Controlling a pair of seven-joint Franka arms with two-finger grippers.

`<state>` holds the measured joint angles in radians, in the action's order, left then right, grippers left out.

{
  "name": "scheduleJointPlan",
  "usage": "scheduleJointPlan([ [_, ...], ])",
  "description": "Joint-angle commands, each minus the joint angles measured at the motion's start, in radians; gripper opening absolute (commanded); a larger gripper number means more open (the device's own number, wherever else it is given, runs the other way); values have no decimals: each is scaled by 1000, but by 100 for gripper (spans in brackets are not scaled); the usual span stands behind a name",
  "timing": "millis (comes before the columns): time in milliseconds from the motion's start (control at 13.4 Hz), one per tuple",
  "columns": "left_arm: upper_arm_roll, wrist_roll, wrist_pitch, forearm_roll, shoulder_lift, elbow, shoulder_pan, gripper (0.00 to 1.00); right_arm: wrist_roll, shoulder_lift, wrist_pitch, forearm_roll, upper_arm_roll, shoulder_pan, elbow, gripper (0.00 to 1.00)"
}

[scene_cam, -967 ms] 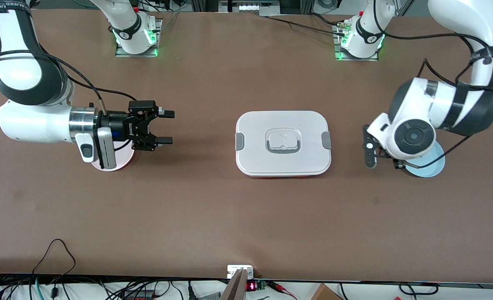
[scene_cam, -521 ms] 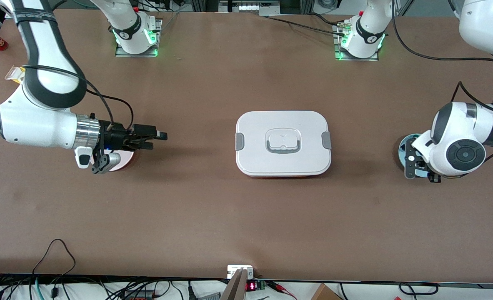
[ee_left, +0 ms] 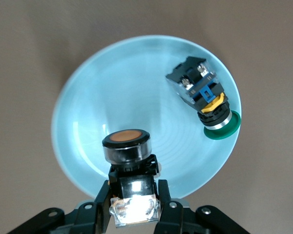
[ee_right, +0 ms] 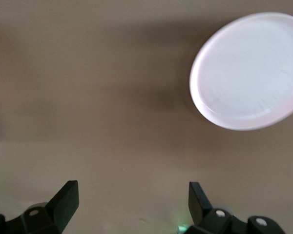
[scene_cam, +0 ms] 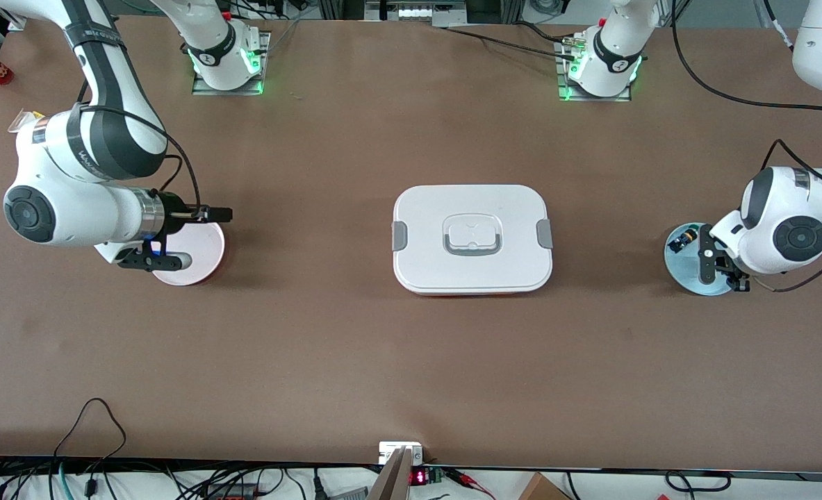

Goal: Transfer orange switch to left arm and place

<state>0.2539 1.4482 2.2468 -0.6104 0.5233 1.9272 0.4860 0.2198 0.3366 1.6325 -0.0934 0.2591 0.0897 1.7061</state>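
The orange switch (ee_left: 127, 146), a black cylinder with an orange top, stands between the fingers of my left gripper (ee_left: 135, 187) over the pale blue plate (ee_left: 136, 83). The jaws are shut on its body. In the front view my left gripper (scene_cam: 720, 267) is over the blue plate (scene_cam: 685, 278) at the left arm's end of the table, and it hides the switch there. My right gripper (scene_cam: 217, 215) is open and empty over the edge of the pink plate (scene_cam: 199, 257), with its jaws wide apart in the right wrist view (ee_right: 132, 195). The white box (scene_cam: 472, 239) lies mid-table between the arms.
A second small switch (ee_left: 202, 95) with blue, yellow and green parts lies on its side on the blue plate, also seen in the front view (scene_cam: 681, 240). The pink plate (ee_right: 246, 70) holds nothing. Cables and a small device sit at the table's near edge (scene_cam: 400, 451).
My left gripper has swung away from the box to over the blue plate. My right arm has drawn back toward its own end and turned, its gripper now over the pink plate's edge.
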Motion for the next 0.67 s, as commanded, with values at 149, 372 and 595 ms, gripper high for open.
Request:
scheduleJointPlan([
  [149, 16, 8, 76, -22, -6, 59, 33, 17, -25, -80, -125, 173, -88, -7, -66, 100],
  [372, 16, -3, 118, -22, 0, 58, 42, 17, -195, -132, -132, 169, -253, -102, -162, 100],
  [595, 16, -21, 148, -22, 20, 55, 42, 17, -180, -139, -218, 156, -262, -116, -275, 100],
])
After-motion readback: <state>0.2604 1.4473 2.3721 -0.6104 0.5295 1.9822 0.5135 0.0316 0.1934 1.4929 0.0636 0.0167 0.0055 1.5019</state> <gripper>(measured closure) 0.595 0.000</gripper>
